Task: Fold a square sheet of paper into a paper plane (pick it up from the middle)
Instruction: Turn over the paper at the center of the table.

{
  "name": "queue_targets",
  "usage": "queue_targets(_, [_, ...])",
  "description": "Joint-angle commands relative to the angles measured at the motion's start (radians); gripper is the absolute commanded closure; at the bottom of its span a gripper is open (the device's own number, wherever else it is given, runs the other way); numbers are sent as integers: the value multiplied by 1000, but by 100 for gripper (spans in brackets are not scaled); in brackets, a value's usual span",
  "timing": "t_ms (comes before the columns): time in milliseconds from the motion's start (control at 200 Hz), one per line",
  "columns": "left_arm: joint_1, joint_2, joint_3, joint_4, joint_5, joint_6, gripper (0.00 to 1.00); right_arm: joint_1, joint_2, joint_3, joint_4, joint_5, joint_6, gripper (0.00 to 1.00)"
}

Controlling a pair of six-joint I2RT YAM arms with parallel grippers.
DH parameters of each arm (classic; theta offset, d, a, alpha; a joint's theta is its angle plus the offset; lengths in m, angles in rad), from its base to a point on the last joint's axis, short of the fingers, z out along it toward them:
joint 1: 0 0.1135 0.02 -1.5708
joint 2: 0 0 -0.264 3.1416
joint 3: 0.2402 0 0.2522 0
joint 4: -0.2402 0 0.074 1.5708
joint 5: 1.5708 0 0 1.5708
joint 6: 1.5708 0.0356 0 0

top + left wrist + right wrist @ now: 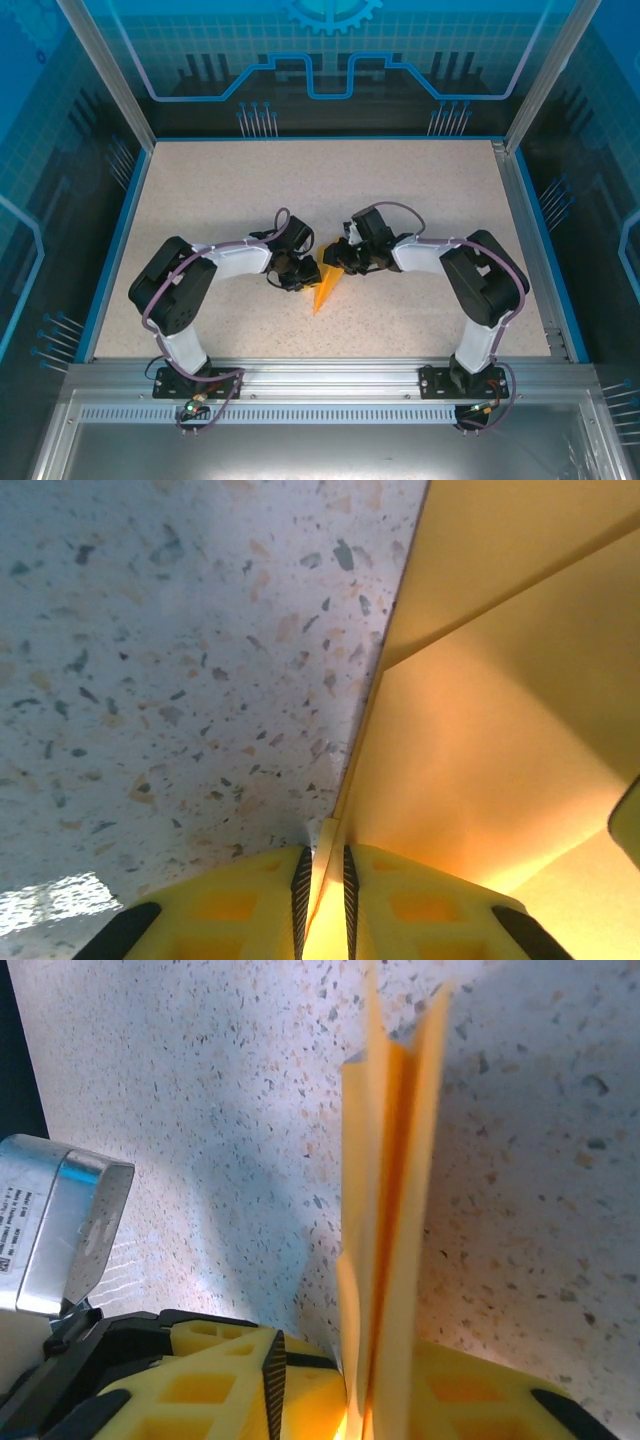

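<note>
Centrally, both arms are working with open speckled table [250, 190] stretching on every side, its blue rim [112, 262] well apart from them. The paper plane [326, 288] is lying between the two grippers, nose pointing toward the near edge. The left gripper [303, 274] is pinching a folded edge, jaws nearly together. The right gripper [338, 262] is closing on the upright folds.

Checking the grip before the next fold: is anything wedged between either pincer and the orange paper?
Nothing visible. The left pincer is shut directly on an edge of the folded orange paper, and the right pincer is closing on its upright layers. Around them lies the speckled table.
</note>
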Motion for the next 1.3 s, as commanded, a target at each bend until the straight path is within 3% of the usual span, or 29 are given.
queue_targets(0, [0,-14,-26,-10,-28,-8,78,2,30,33,-36,-3,-22,75])
queue_targets(250, [0,-67,-44,-6,-28,-15,77,-3,6,81,-137,0,-105,90])
queue_targets(465, [0,-203,-90,-21,-99,-27,74,-18,-95,204,-503,162,-303,93])
queue_targets(670, [14,-321,-149,-42,-200,-54,71,36,-128,417,-974,612,-456,92])
queue_targets(790, [30,-373,-185,-54,-257,-86,69,111,-56,547,-1216,946,-433,91])
queue_targets(895, [46,-420,-219,-57,-291,-111,68,170,53,643,-1363,1098,-363,89])
queue_targets(1045, [61,-497,-262,-82,-355,-159,66,245,227,763,-1396,1056,-314,86])
queue_targets(1195, [76,-567,-298,-117,-397,-193,63,302,369,875,-1332,896,-294,86])
queue_targets(1296, [85,-601,-319,-125,-402,-200,61,330,436,951,-1309,787,-280,81])
